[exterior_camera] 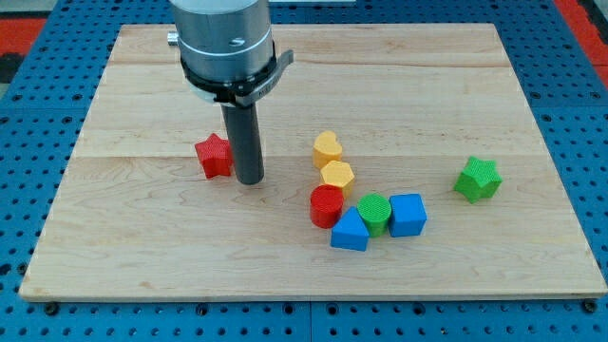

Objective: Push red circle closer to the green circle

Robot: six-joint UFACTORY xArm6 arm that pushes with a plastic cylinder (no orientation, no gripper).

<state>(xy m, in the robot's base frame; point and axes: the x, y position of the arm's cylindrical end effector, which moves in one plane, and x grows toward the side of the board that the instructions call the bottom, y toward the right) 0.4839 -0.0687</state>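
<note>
Now | tool: my tip (pixel 250 180) holds nothing, beside red star (pixel 215 156) | wooden board (pixel 142 237), apparently blue pegboard (pixel 28 142)

Red circle and green circle, near-centre of the board

The red circle (pixel 326 205) stands flat, a short cylinder, just left of the green circle (pixel 374 214), a ribbed-topped cylinder also flat; a narrow gap separates them, the green one sitting slightly nearer the view's bottom.

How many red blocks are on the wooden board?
2. The red star-shaped block sits just left of my tip. The red circle block lies right of my tip, beside the green circle block. None seems hidden.
</note>
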